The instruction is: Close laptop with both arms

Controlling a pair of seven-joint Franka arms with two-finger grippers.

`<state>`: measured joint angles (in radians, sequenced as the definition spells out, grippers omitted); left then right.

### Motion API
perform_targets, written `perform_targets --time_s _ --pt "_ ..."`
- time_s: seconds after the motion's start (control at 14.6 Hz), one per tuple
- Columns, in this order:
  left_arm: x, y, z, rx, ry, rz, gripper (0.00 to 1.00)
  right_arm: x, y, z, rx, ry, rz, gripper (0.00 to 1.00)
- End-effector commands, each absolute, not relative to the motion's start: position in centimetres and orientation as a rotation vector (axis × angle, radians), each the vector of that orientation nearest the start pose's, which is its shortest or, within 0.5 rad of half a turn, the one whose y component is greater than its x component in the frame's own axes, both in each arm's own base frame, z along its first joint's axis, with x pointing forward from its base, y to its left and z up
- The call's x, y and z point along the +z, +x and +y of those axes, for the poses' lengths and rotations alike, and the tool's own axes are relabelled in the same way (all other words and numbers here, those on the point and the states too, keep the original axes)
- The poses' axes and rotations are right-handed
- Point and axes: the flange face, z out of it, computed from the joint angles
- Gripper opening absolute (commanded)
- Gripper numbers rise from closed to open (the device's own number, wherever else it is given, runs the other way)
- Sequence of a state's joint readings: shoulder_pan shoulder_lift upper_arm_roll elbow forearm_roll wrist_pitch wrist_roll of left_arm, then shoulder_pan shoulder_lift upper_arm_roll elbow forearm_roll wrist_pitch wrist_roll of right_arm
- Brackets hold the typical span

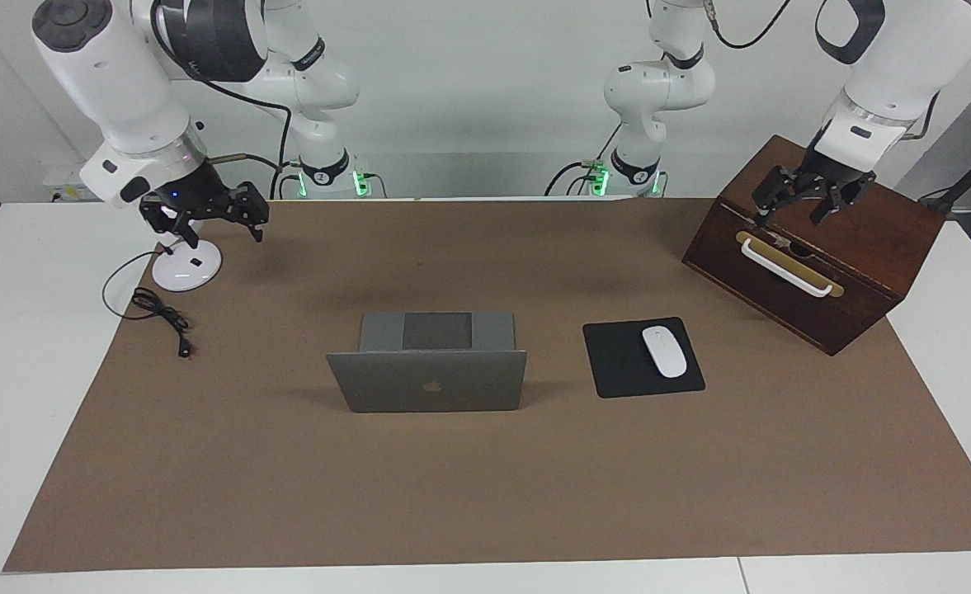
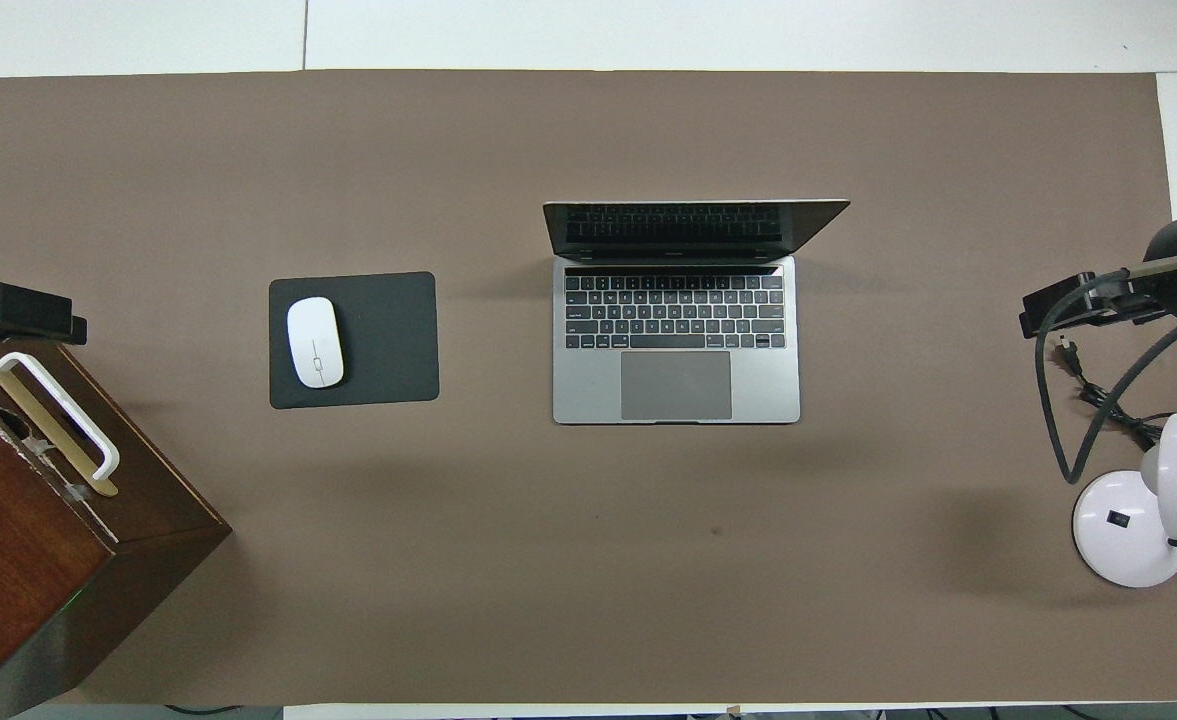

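Note:
The silver-grey laptop (image 1: 427,381) stands open in the middle of the brown mat, with the apple logo on its lid turned away from the robots. Its dark keyboard (image 2: 676,312) and trackpad face the robots, and the lid is about upright. My left gripper (image 1: 792,216) hangs open and empty over the wooden box at the left arm's end; it also shows in the overhead view (image 2: 18,312). My right gripper (image 1: 219,231) hangs open and empty over the mat at the right arm's end; it also shows in the overhead view (image 2: 1073,308). Both are well away from the laptop.
A black mousepad (image 1: 617,363) with a white mouse (image 1: 665,351) lies beside the laptop toward the left arm's end. A dark wooden box (image 1: 823,256) with a white handle stands under the left gripper. A white lamp base (image 1: 186,266) and a black cable (image 1: 159,312) lie at the right arm's end.

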<state>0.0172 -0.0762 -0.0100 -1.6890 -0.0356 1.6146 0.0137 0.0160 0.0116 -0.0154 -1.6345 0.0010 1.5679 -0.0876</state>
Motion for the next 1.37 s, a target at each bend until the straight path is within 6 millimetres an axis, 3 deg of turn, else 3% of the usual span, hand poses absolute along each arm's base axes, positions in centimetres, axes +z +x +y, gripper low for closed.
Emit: perform_targets --time_s 0.0,0.75,1.1,1.17,1.23,1.3 --pt "62.0 52.9 0.1 -0.003 -3.163 -0.013 1.00 59.0 55.5 -0.7 0.083 -3.119 -0.087 1.00" --pt "62.1 53.1 0.7 -0.051 -3.161 -0.031 1.00 59.0 55.6 0.3 0.075 -3.113 -0.110 1.00" --pt "62.2 53.3 0.7 -0.068 -3.160 -0.038 1.00 59.2 56.7 0.0 -0.073 -3.118 -0.113 1.00" --pt "62.2 53.3 0.7 -0.068 -3.160 -0.043 0.84 59.2 56.7 -0.2 -0.078 -3.116 -0.113 1.00" --pt "62.2 53.3 0.7 -0.068 -3.160 -0.038 0.38 59.1 56.6 -0.2 -0.073 -3.118 -0.103 1.00" --pt "62.1 53.3 0.7 -0.068 -3.160 -0.033 0.00 59.0 56.7 -0.5 -0.076 -3.123 -0.102 1.00"
